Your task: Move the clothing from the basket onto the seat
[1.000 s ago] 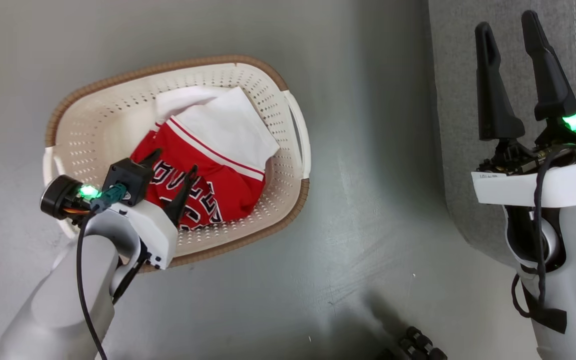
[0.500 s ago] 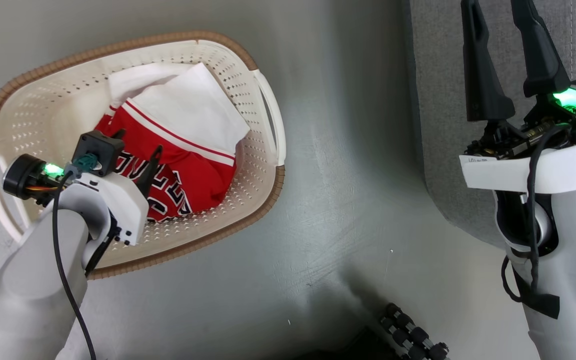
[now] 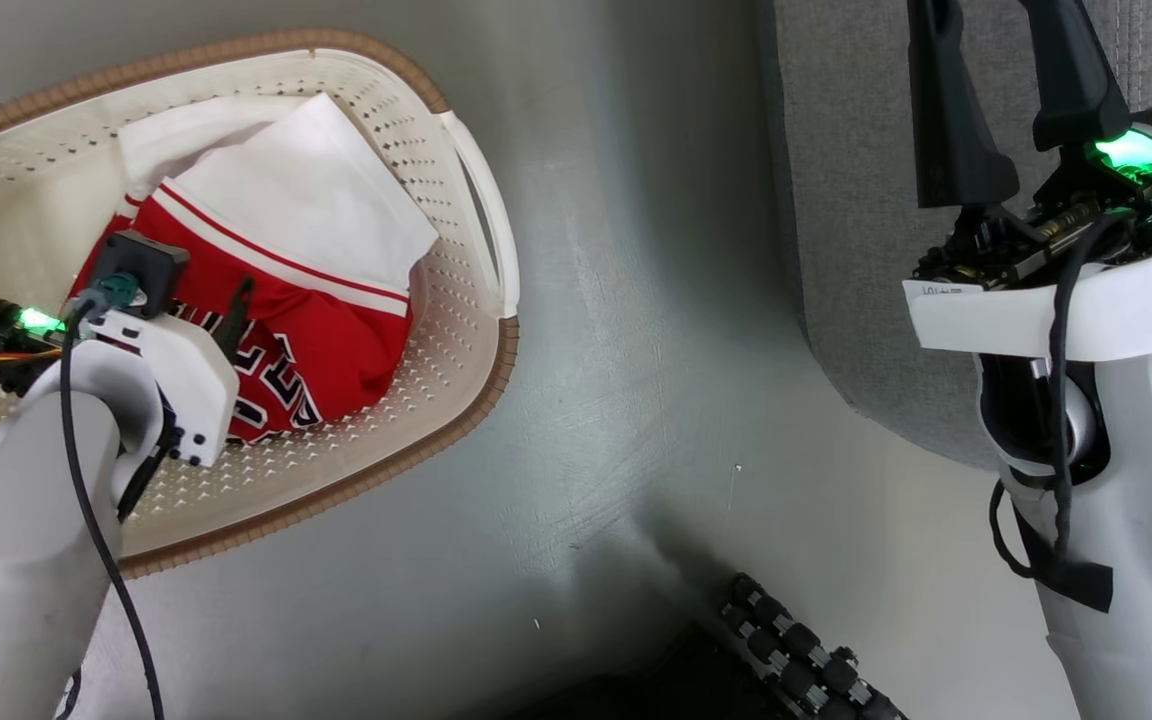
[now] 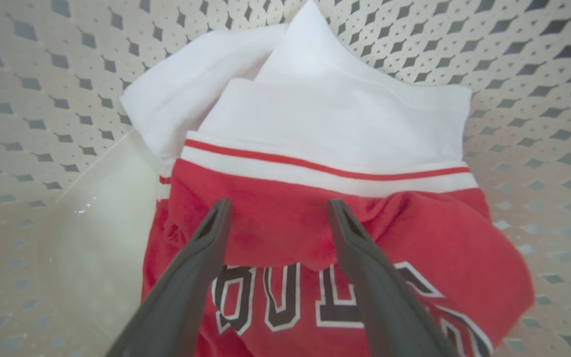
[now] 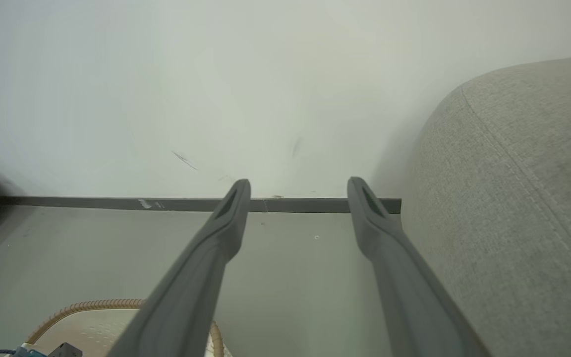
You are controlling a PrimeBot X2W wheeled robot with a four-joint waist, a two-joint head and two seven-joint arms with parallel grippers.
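Observation:
The clothing [image 3: 336,330] is a red garment with white bands and black-and-white lettering, lying with white fabric [image 3: 306,200] in the cream basket [image 3: 481,250] at the left. My left gripper [image 3: 191,275] reaches down into the basket. Its open fingers straddle a raised fold of the red cloth [image 4: 275,238] just above the lettering, left gripper [image 4: 279,206] not closed on it. My right gripper [image 3: 1006,40] stands open and empty at the upper right, over the edge of the grey seat [image 3: 856,200]. In its own view the right gripper [image 5: 299,186] points at the wall beside the seat [image 5: 513,198].
Grey floor [image 3: 636,350] separates basket and seat. Black rollers of my base [image 3: 796,650] show at the bottom. A white wall with a dark baseboard [image 5: 92,202] lies ahead of the right gripper, and the basket's brown rim [image 5: 92,305] shows below it.
The whole head view has shifted, so the camera moved. My left gripper has sunk a little lower onto the red garment. Both grippers remain open.

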